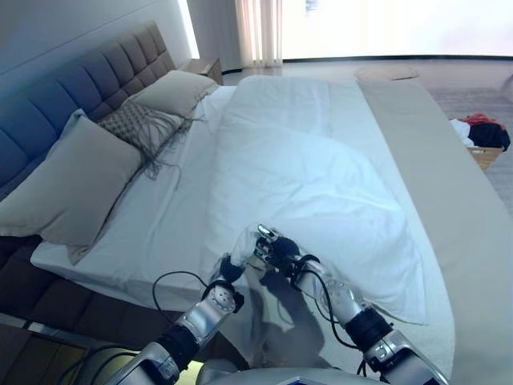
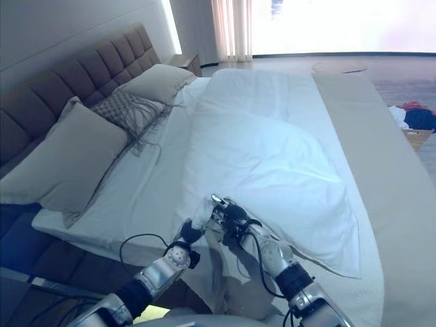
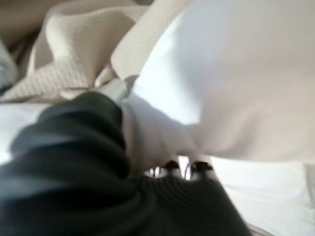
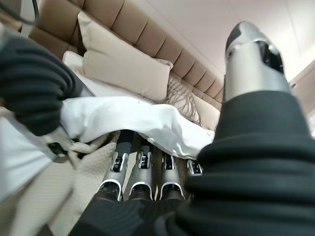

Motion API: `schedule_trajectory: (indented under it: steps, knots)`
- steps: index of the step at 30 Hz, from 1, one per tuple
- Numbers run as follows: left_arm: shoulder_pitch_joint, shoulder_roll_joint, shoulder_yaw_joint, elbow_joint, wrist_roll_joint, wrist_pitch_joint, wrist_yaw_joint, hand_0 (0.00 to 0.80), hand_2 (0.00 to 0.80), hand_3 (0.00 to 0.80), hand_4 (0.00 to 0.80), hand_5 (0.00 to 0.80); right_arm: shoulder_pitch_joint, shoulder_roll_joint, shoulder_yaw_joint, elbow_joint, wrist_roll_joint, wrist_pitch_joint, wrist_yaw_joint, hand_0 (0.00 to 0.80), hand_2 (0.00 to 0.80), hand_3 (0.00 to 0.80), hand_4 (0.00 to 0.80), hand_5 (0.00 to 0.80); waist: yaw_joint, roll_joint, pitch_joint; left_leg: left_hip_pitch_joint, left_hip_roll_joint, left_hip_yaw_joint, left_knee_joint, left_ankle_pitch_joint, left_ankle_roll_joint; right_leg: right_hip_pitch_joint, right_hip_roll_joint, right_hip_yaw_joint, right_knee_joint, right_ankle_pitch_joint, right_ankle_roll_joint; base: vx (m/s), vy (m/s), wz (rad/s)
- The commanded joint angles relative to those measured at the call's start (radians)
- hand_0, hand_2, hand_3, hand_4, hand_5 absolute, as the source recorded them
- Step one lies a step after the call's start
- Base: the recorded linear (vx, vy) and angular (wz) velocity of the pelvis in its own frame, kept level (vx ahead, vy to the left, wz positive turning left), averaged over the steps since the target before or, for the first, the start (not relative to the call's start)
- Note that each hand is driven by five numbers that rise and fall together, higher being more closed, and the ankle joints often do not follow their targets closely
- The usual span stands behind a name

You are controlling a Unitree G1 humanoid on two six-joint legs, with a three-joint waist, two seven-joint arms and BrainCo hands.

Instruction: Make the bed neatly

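Observation:
The bed has a white duvet (image 1: 304, 176) rumpled across its middle and a beige cover (image 1: 433, 160) along its foot side. Both my hands are at the duvet's near corner. My right hand (image 1: 282, 250) reaches under the duvet's edge (image 4: 128, 118) with straight fingers (image 4: 140, 169), its thumb (image 4: 256, 49) standing up apart from the cloth. My left hand (image 1: 231, 266) is right beside it, pushed into the same corner; white cloth (image 3: 226, 78) drapes over it in the left wrist view. Textured beige cloth (image 4: 74, 187) hangs below the corner.
A large beige pillow (image 1: 76, 180), a patterned fringed cushion (image 1: 144, 124) and another pillow (image 1: 176, 90) lie against the padded headboard (image 1: 80, 80) on the left. A nightstand (image 1: 204, 68) stands beyond. A basket of clothes (image 1: 485, 136) sits on the floor at the right.

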Motion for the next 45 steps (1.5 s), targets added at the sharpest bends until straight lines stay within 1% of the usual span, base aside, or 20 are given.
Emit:
schedule_trajectory:
  steps: [1,5,9,13,14,19,22,25,26,29,31,32,35,38,42,45]
  knots:
    - [-0.051,0.099,0.104,-0.151,0.093,-0.057,0.09,0.8,0.8,0.8,0.8,0.8,0.037,0.024,-0.044,-0.105,0.041,-0.039,0.104,0.0,0.0,0.0,0.0,0.0,-0.013,-0.055,0.035,0.005,0.02,0.001,0.003,0.006,-0.016,0.176,-0.036,-0.029,-0.479,0.445,0.15,-0.044,0.008,0.03]
    - [0.004,0.138,0.213,-0.152,0.116,-0.098,0.107,0.8,0.8,0.8,0.8,0.8,0.184,-0.028,-0.113,-0.124,0.007,0.0,0.209,0.0,0.0,0.0,0.0,0.0,-0.058,-0.053,0.035,0.008,0.02,0.015,-0.003,0.01,-0.017,0.158,-0.024,0.002,-0.472,0.439,0.147,-0.033,0.01,0.02]
    - [0.062,0.165,0.319,-0.124,0.13,-0.171,0.124,0.8,0.8,0.8,0.8,0.8,0.315,-0.074,-0.213,-0.065,-0.053,0.065,0.319,0.0,0.0,0.0,0.0,0.0,-0.107,-0.051,0.027,0.012,0.017,0.029,-0.004,0.008,-0.014,0.141,-0.011,0.03,-0.465,0.429,0.14,-0.02,0.022,-0.14]
    - [0.069,0.18,0.38,-0.066,0.139,-0.219,0.143,0.8,0.8,0.8,0.8,0.8,0.367,-0.11,-0.277,0.015,-0.047,0.079,0.36,0.0,0.0,0.0,0.0,0.0,-0.135,-0.054,0.025,0.016,0.016,0.035,-0.001,0.008,-0.015,0.134,-0.003,0.044,-0.46,0.422,0.136,0.0,0.003,-0.19]
    - [0.065,0.183,0.396,-0.042,0.142,-0.23,0.15,0.8,0.8,0.8,0.8,0.8,0.376,-0.116,-0.291,0.038,-0.037,0.079,0.379,0.0,0.0,0.0,0.0,0.0,-0.141,-0.055,0.022,0.019,0.016,0.036,-0.003,0.009,-0.016,0.135,0.0,0.047,-0.461,0.42,0.135,0.026,-0.005,-0.09]
    - [0.043,0.201,0.478,0.092,0.172,-0.269,0.181,0.8,0.8,0.8,0.8,0.8,0.409,-0.142,-0.375,0.08,-0.005,0.031,0.414,0.0,0.0,0.0,0.0,0.0,-0.174,-0.051,0.004,0.034,0.009,0.036,-0.014,0.012,-0.021,0.138,0.012,0.061,-0.461,0.408,0.132,0.041,0.013,-0.13]
    - [0.047,0.205,0.545,0.174,0.161,-0.29,0.216,0.8,0.8,0.8,0.8,0.8,0.431,-0.146,-0.436,0.089,-0.036,0.001,0.422,0.0,0.0,0.0,0.0,0.0,-0.193,-0.041,-0.012,0.037,0.001,0.038,-0.021,0.012,-0.022,0.133,0.016,0.073,-0.463,0.4,0.131,0.032,0.074,-0.09]
    - [0.062,0.207,0.615,0.248,0.142,-0.326,0.243,0.8,0.8,0.8,0.8,0.8,0.444,-0.15,-0.482,0.099,-0.063,0.006,0.439,0.0,0.0,0.0,0.0,0.0,-0.205,-0.033,-0.023,0.037,-0.005,0.041,-0.024,0.012,-0.024,0.129,0.019,0.082,-0.465,0.394,0.13,0.016,0.073,-0.04]
    - [0.067,0.209,0.631,0.26,0.129,-0.334,0.251,0.8,0.8,0.8,0.8,0.8,0.447,-0.152,-0.49,0.099,-0.066,0.007,0.44,0.0,0.0,0.0,0.0,0.0,-0.207,-0.031,-0.025,0.037,-0.007,0.041,-0.025,0.012,-0.024,0.128,0.019,0.083,-0.466,0.392,0.13,0.012,0.087,-0.14]
    - [0.092,0.226,0.718,0.319,0.096,-0.373,0.255,0.8,0.8,0.8,0.8,0.8,0.457,-0.156,-0.522,0.109,-0.086,0.015,0.448,0.0,0.0,0.0,0.0,0.0,-0.209,-0.021,-0.035,0.036,-0.014,0.042,-0.03,0.011,-0.025,0.128,0.019,0.086,-0.466,0.384,0.126,0.01,0.089,-0.13]
    - [0.112,0.244,0.768,0.346,0.1,-0.392,0.239,0.8,0.8,0.8,0.8,0.8,0.461,-0.158,-0.535,0.121,-0.098,0.021,0.451,0.0,0.0,0.0,0.0,0.0,-0.206,-0.016,-0.043,0.035,-0.018,0.04,-0.033,0.011,-0.026,0.129,0.018,0.085,-0.466,0.378,0.126,0.043,0.096,-0.08]
    - [0.123,0.259,0.794,0.359,0.099,-0.393,0.233,0.8,0.8,0.8,0.8,0.8,0.462,-0.16,-0.541,0.13,-0.109,0.03,0.453,0.0,0.0,0.0,0.0,0.0,-0.203,-0.01,-0.049,0.045,-0.02,0.025,-0.038,-0.006,-0.034,0.138,0.021,0.096,-0.465,0.36,0.136,0.068,0.097,-0.07]
    - [0.146,0.297,0.849,0.375,0.097,-0.384,0.23,0.8,0.8,0.8,0.8,0.8,0.462,-0.167,-0.538,0.145,-0.12,0.044,0.451,0.0,0.0,0.0,0.0,0.0,-0.193,-0.005,-0.055,0.042,-0.025,0.019,-0.041,-0.007,-0.035,0.138,0.02,0.091,-0.466,0.353,0.132,0.007,0.087,-0.01]
    - [0.175,0.344,0.923,0.39,0.072,-0.364,0.22,0.8,0.8,0.8,0.8,0.8,0.46,-0.168,-0.533,0.161,-0.122,0.043,0.456,0.0,0.0,0.0,0.0,0.0,-0.178,0.0,-0.063,0.037,-0.028,0.013,-0.043,-0.01,-0.037,0.141,0.019,0.083,-0.471,0.349,0.131,-0.02,0.056,0.0]
    - [0.209,0.392,0.986,0.427,0.039,-0.356,0.22,0.8,0.8,0.8,0.8,0.8,0.456,-0.169,-0.52,0.161,-0.121,0.05,0.454,0.0,0.0,0.0,0.0,0.0,-0.164,0.004,-0.069,0.027,-0.03,0.005,-0.038,-0.012,-0.038,0.14,0.018,0.078,-0.473,0.344,0.13,-0.022,0.035,0.0]
    - [0.237,0.398,1.029,0.434,-0.003,-0.34,0.242,0.8,0.8,0.8,0.8,0.8,0.456,-0.163,-0.51,0.154,-0.12,0.052,0.444,0.0,0.0,0.0,0.0,0.0,-0.144,0.006,-0.07,0.015,-0.032,-0.006,-0.037,-0.012,-0.04,0.14,0.018,0.069,-0.477,0.341,0.13,-0.049,0.031,0.07]
